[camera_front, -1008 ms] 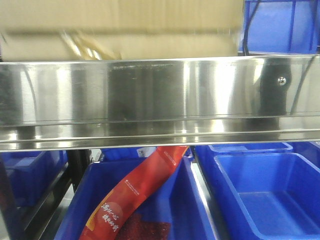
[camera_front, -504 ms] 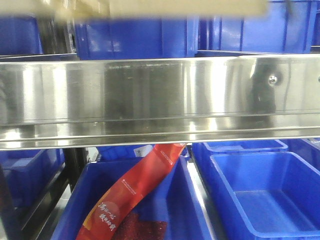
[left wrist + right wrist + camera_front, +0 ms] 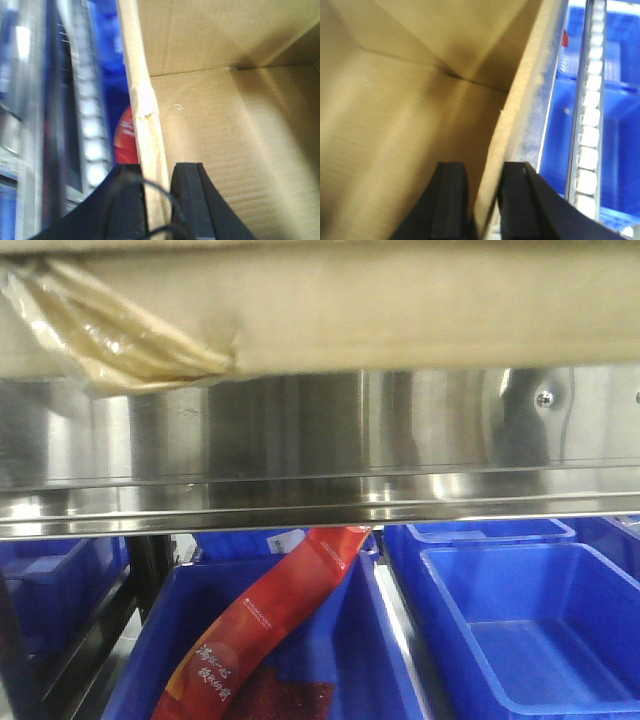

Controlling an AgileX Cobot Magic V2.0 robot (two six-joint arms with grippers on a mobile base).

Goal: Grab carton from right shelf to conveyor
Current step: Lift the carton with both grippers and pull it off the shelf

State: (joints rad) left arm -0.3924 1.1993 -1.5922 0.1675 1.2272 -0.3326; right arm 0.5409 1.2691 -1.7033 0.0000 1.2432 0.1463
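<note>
The brown carton [image 3: 360, 310] fills the top of the front view, with torn tape at its left corner, above the steel conveyor rail [image 3: 320, 455]. In the left wrist view my left gripper [image 3: 158, 172] is shut on the carton's left wall [image 3: 145, 110], one finger inside, one outside. In the right wrist view my right gripper [image 3: 485, 172] is shut on the carton's right wall [image 3: 520, 100] the same way. The carton's open inside [image 3: 230, 130] shows empty in both wrist views.
Conveyor rollers [image 3: 590, 125] run beside the carton on the right and rollers [image 3: 90, 115] on the left. Below the rail are blue bins [image 3: 520, 620]; the left bin [image 3: 150, 640] holds a red packet [image 3: 270, 620].
The carton rose almost out of the front view half a second ago and has since come back down, now covering the top of the rail. The view shifted slightly.
</note>
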